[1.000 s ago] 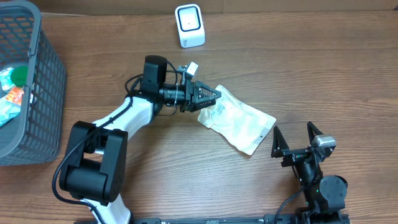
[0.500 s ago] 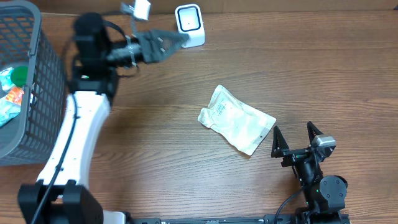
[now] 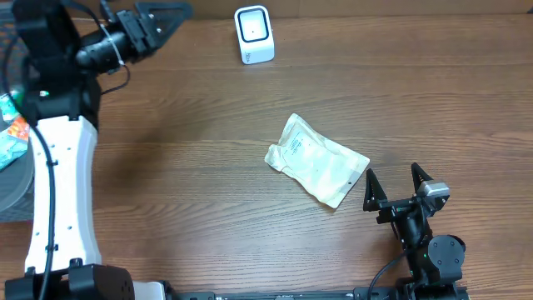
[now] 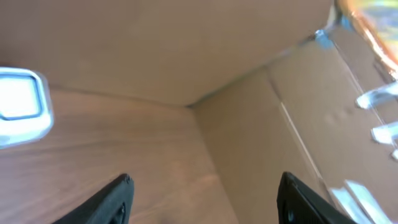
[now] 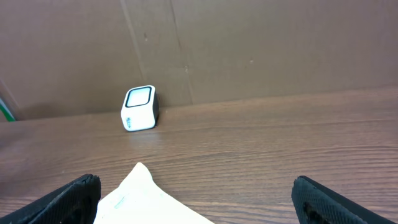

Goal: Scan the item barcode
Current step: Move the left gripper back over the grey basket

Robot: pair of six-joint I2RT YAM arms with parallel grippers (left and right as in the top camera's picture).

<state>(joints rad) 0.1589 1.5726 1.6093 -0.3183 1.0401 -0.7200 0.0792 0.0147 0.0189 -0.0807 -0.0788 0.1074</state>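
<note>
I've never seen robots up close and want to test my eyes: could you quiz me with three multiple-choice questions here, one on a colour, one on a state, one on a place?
1. What colour is the scanner? A red; B black; C white.
2. How is the right hand set? A open, empty; B shut tight, empty; C shut on the scanner.
3. Where does the pouch lie? A atop the scanner; B flat on the table; C in the right hand.
Answers: C, its casing shows white from overhead; A, its fingers stand apart with nothing between; B, wood shows all round it.
</note>
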